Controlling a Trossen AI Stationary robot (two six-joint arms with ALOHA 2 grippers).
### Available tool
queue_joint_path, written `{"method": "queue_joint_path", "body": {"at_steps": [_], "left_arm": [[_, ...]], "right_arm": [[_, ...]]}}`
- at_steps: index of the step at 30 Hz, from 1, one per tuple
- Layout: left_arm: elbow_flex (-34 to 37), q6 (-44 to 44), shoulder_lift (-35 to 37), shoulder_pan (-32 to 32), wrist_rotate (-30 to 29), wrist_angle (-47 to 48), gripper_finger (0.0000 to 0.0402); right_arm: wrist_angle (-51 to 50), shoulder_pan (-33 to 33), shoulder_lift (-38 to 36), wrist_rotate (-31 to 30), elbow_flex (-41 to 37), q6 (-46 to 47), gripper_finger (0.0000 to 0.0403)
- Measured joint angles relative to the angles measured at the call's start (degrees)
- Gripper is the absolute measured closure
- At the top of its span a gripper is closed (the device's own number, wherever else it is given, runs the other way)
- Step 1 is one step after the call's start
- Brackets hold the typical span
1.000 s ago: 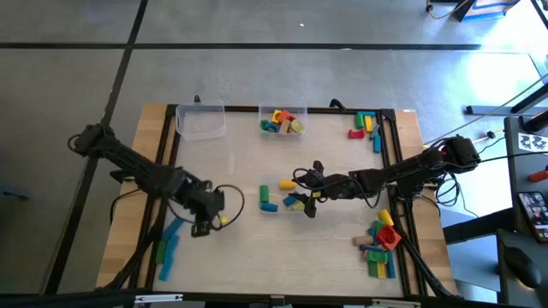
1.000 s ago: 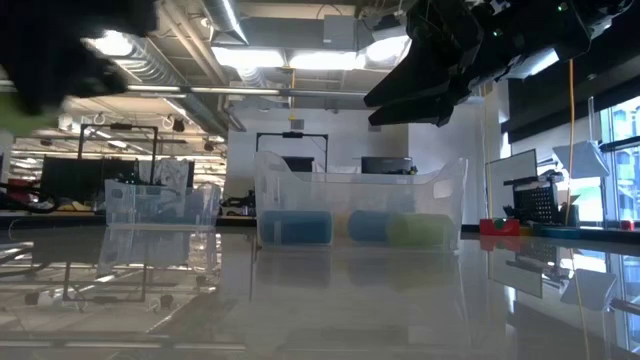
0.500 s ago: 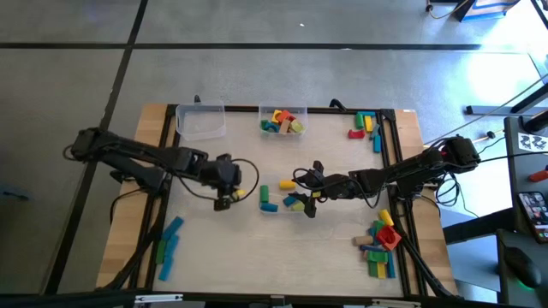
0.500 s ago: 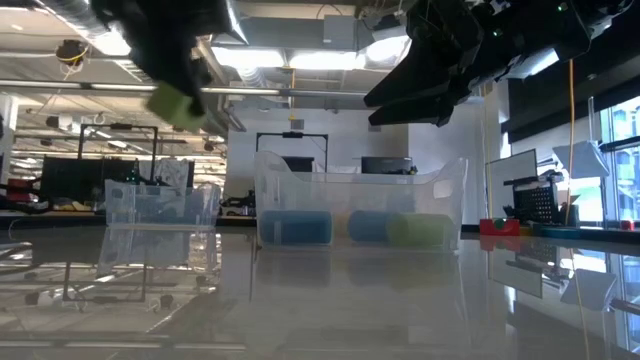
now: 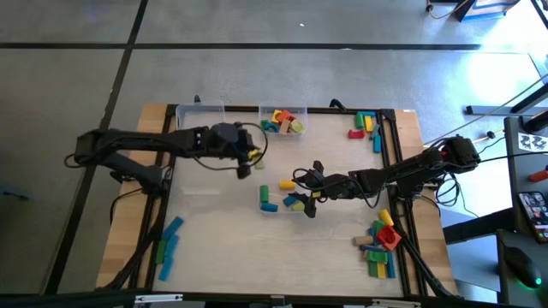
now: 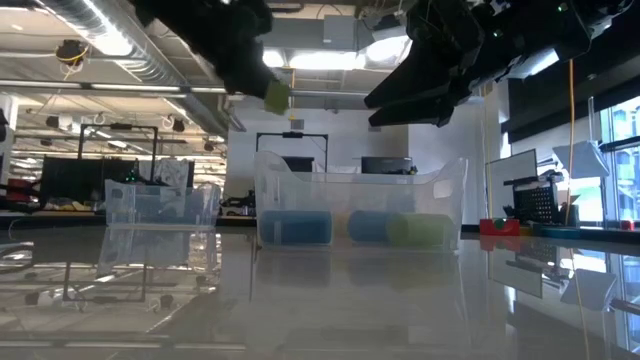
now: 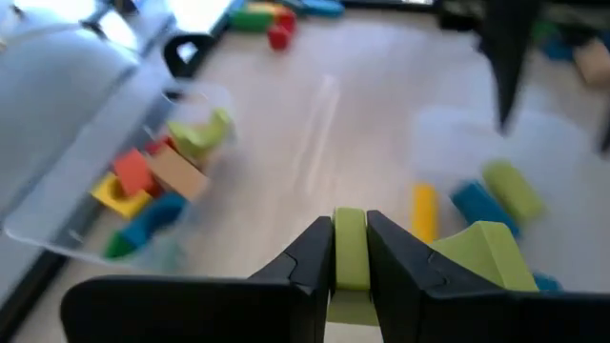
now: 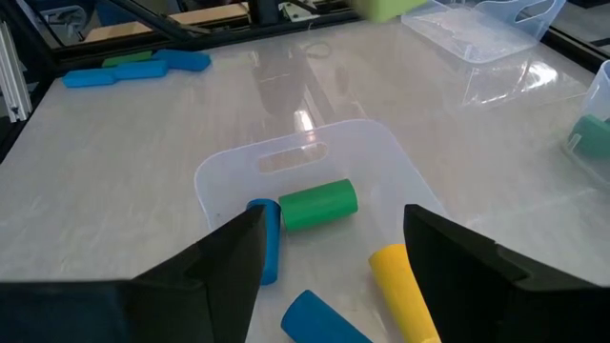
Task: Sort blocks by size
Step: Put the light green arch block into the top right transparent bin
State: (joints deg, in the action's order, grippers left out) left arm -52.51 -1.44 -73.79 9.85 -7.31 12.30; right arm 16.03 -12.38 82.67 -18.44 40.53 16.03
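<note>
Fingers of my left gripper [image 7: 350,250] pinch a small yellow-green toy block [image 7: 350,246], held up in the air over the table, near the clear plastic tub at the far edge [image 5: 282,122] that has mixed coloured blocks in it. I see my right gripper [image 8: 329,250] spread wide and holding nothing, just above the clear plastic tub in the middle of the table [image 8: 315,167], where a green round block [image 8: 318,204], a yellow one and blue ones lie.
</note>
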Motion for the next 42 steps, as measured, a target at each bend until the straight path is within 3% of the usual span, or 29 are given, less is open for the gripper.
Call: {"method": "queue_joint_path", "body": {"at_steps": [14,30,38,42], "left_arm": [[0.02,-8.04,-13.55,11.59,-0.81,-21.23,0.0347],[0.02,-2.44,-26.15,23.15,-0.83,-41.88,0.0347],[0.00,-3.13,-26.96,24.13,-0.35,-43.66,0.0343],[-0.52,-2.66,-26.96,23.74,1.75,-42.40,0.0311]], "right_arm": [[0.10,0.00,0.00,-2.44,0.00,-0.03,0.0157],[0.11,0.02,0.00,-2.54,0.00,0.15,0.0157],[0.11,0.02,0.00,-2.54,0.00,0.15,0.0157],[0.11,0.02,0.00,-2.56,0.00,0.17,0.0157]]}}
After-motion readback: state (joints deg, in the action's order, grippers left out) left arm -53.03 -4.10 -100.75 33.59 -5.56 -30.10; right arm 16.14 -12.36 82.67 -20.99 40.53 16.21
